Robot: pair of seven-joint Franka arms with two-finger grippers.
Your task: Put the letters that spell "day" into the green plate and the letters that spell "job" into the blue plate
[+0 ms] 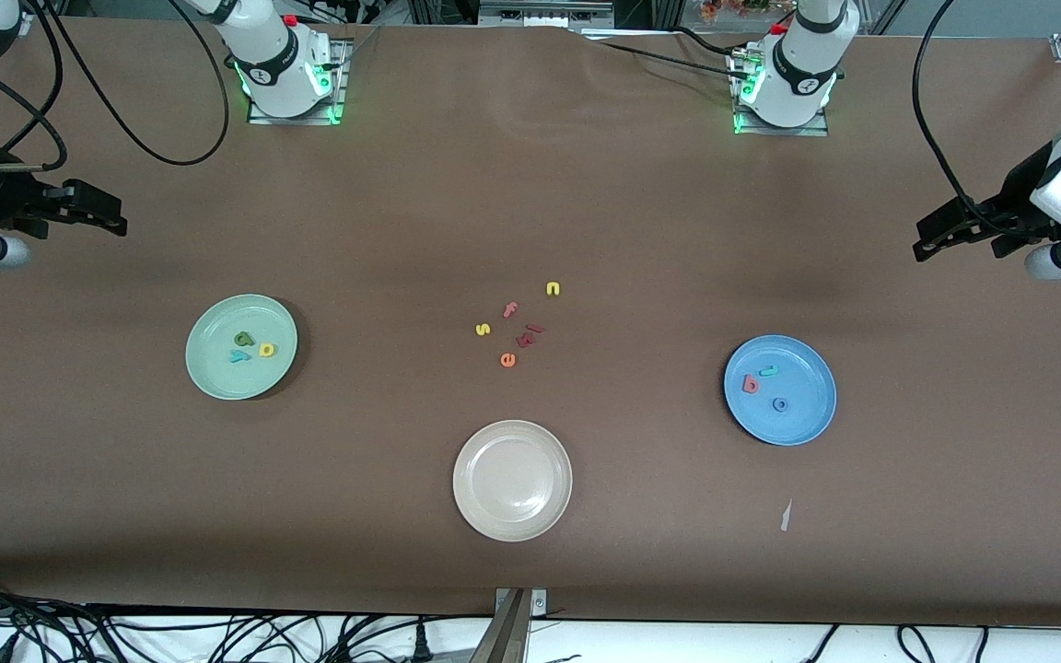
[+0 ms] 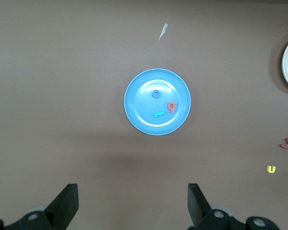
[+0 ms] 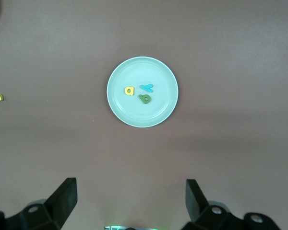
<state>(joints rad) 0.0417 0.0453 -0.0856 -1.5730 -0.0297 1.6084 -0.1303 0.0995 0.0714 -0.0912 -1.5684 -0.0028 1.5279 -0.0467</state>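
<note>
The green plate [image 1: 217, 368] [image 3: 158, 108] holds the yellow "a" [image 1: 266, 349] [image 3: 129, 90], the dark green "d" [image 1: 243, 339] [image 3: 145, 98] and the teal "y" [image 1: 239, 356] [image 3: 147, 87]. In the blue plate [image 1: 802, 419] [image 2: 139, 115] lie the teal "j" [image 1: 769, 371] [image 2: 159, 114], the blue "o" [image 1: 779, 404] [image 2: 156, 94] and the coral-red "b" [image 1: 750, 384] [image 2: 171, 107]. My left gripper [image 1: 925, 241] [image 2: 133, 199] hangs open and empty high over the table at the left arm's end. My right gripper [image 1: 118, 221] [image 3: 131, 196] hangs open and empty at the right arm's end.
Loose letters lie mid-table: a yellow "n" [image 1: 553, 289], a reddish "f" [image 1: 510, 309], a yellow "s" [image 1: 483, 329], dark red pieces [image 1: 530, 333] and an orange "e" [image 1: 507, 360]. A beige plate [image 1: 480, 511] stands nearer the front camera. A pale scrap [image 1: 786, 516] lies near the blue plate.
</note>
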